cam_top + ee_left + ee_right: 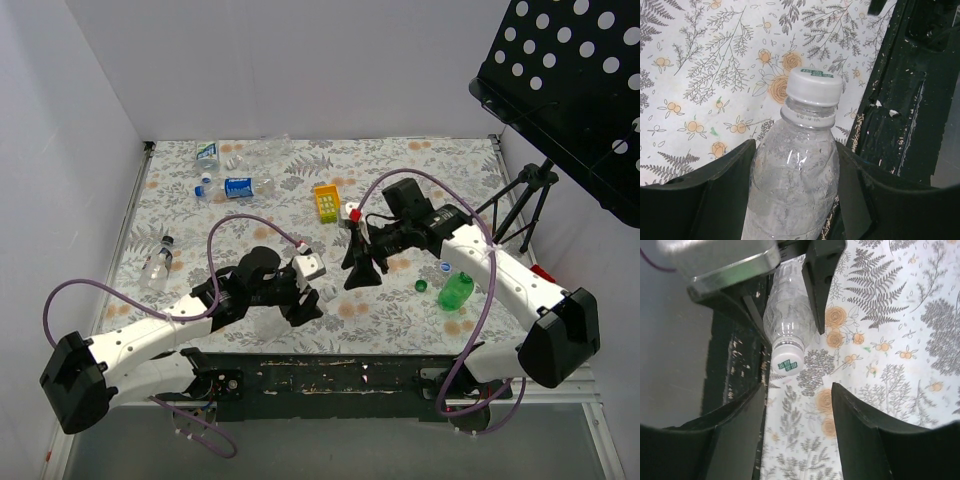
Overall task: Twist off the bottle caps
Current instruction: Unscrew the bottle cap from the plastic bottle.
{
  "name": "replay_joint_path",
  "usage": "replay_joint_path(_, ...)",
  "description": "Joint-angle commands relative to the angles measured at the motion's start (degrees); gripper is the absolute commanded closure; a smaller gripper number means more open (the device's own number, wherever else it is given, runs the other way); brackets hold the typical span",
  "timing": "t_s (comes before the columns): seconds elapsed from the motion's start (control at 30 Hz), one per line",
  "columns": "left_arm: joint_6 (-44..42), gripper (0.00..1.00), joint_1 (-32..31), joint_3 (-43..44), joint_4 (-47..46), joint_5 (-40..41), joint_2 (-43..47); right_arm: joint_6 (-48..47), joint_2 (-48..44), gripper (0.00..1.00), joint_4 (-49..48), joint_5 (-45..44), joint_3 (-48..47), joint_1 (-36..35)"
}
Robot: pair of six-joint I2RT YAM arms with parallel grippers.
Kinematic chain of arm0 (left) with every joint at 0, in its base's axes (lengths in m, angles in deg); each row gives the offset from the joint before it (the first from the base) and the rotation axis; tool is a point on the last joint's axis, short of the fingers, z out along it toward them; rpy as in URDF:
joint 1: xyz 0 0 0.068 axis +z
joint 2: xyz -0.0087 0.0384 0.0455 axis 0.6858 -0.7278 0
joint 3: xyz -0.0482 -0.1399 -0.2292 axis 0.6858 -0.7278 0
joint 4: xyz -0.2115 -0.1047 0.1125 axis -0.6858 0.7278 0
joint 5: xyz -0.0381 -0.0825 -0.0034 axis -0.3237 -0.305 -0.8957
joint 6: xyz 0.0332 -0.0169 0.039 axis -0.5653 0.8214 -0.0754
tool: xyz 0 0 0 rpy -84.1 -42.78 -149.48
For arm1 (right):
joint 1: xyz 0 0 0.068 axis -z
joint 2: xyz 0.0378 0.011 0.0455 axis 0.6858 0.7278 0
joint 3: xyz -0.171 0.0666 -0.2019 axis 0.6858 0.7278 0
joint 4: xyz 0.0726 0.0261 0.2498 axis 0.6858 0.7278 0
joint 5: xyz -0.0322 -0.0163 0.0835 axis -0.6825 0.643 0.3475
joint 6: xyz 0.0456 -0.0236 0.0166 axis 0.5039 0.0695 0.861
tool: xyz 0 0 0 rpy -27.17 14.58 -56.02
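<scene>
One clear bottle (787, 310) sits clamped in the left gripper (795, 167) at the near edge of the table (400, 190), braced so its white cap (816, 86), still on, faces the right gripper (796, 388), whose jaws stand parted, empty, just short.

We stretch our left arm (150, 340) low and forward toward the middle, and its left gripper (796, 200) clamps a clear bottle (792, 165) from both sides. Our right arm (500, 270) bends inward, and its right gripper (797, 400) hangs close by, fingers apart and holding nothing.
</scene>
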Motion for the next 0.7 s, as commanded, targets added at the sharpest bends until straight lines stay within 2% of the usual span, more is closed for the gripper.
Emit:
replay_joint_path(0.0, 0.97, 1.0, -0.05, 2.79, 0.67, 2.47, -0.8, 24.34, -0.98, 0.37, -8.88, -0.3, 0.3, 0.63)
replay_joint_path(0.07, 1.42, 1.0, -0.14, 3.49, 0.58, 2.56, -1.33, 32.98, -1.6, 0.36, -11.89, -4.27, 1.63, 0.63)
replay_joint_path(0.17, 1.77, 1.0, -0.05, 4.37, 0.32, 2.82, -2.12, 40.31, -1.43, 0.35, -14.19, -8.67, 2.86, 0.63)
replay_joint_path(0.37, 2.21, 1.0, -0.05, 5.43, 0.41, 3.26, -3.0, 42.78, 0.95, 0.36, -15.07, -8.51, 4.62, -0.51)
replay_joint_path(0.67, 3.0, 1.0, -0.05, 5.25, -0.65, 3.79, -3.26, 42.69, 2.18, 0.45, -14.54, -8.33, 4.62, -2.18)
